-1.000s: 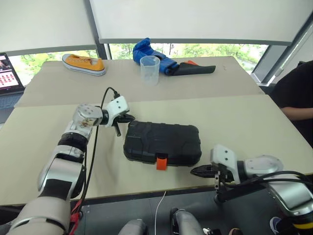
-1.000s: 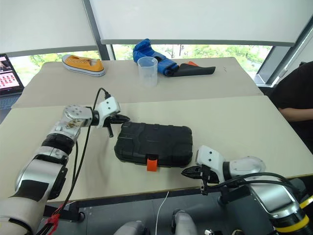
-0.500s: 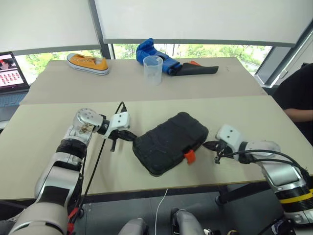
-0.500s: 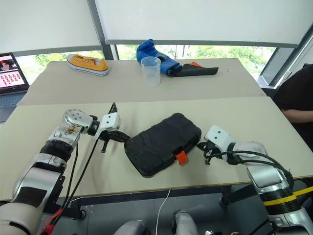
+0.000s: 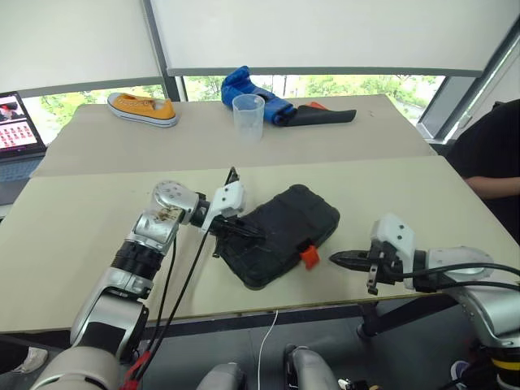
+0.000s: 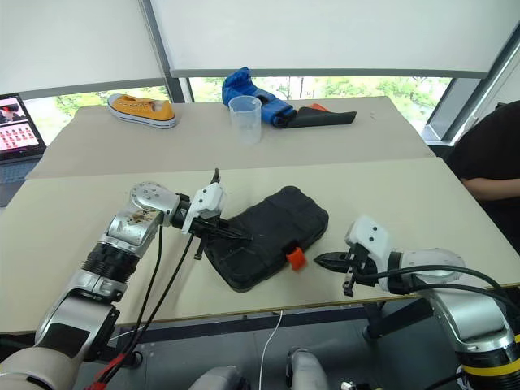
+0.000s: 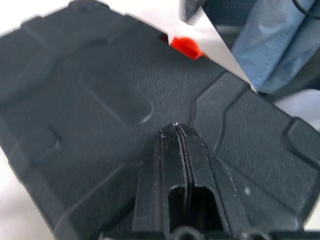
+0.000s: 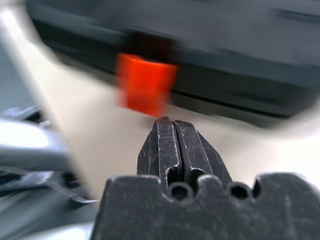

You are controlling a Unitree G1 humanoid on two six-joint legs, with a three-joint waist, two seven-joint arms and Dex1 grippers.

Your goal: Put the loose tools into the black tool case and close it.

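Observation:
The black tool case (image 5: pixel 284 231) lies closed on the table, turned diagonally, with its orange latch (image 5: pixel 309 256) facing the front edge. My left gripper (image 5: pixel 249 234) is shut with nothing in it, its tips over the left part of the lid; the left wrist view shows the fingertips (image 7: pixel 176 134) low over the textured lid (image 7: pixel 100 100). I cannot tell whether they touch it. My right gripper (image 5: pixel 335 259) is shut and empty, pointing at the latch (image 8: pixel 146 85) from a short gap to its right. The loose tools are out of view.
On the far table stand a clear cup (image 5: pixel 248 116), an orange shoe (image 5: pixel 140 108), a blue cloth (image 5: pixel 250 88) and a dark flat pouch (image 5: pixel 327 115). A laptop (image 5: pixel 16 122) sits far left. A person (image 5: pixel 487 154) sits at the right. The front table edge runs just below the case.
The case has swung from lying square to lying diagonally. My left gripper moved right, onto the lid. My right gripper went up to the case's right corner, then drew back beside the latch.

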